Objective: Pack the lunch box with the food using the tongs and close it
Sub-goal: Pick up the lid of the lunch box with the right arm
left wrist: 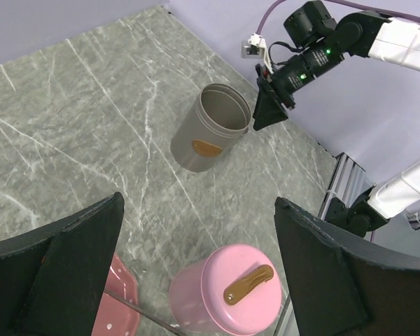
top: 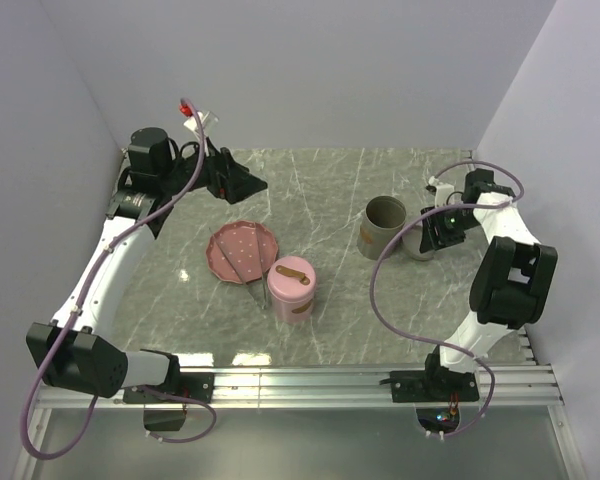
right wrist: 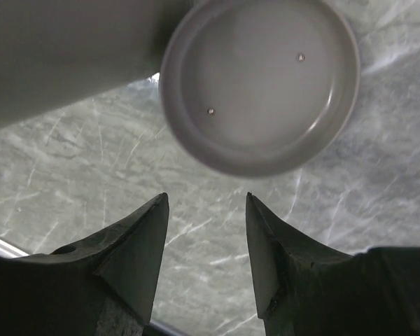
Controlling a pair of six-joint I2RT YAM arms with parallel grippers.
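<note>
The lunch box shows as an open grey canister [top: 384,226] [left wrist: 210,129] with its grey lid [top: 417,247] [right wrist: 259,84] lying upside down beside it, and a lidded pink canister [top: 291,288] [left wrist: 227,290]. Silver tongs [top: 248,266] [left wrist: 136,311] lie across a pink plate [top: 228,243] [left wrist: 122,308]. The food does not show in any view. My left gripper [top: 242,183] [left wrist: 197,203] hangs open above the table behind the plate, holding nothing. My right gripper [top: 436,238] [right wrist: 207,203] [left wrist: 269,112] stands open just short of the lid's rim, with only the table between its fingers.
Pale walls close in the table at the left, back and right. A metal rail [top: 310,380] runs along the near edge with both arm bases on it. The pink canister stands right against the plate's near right side.
</note>
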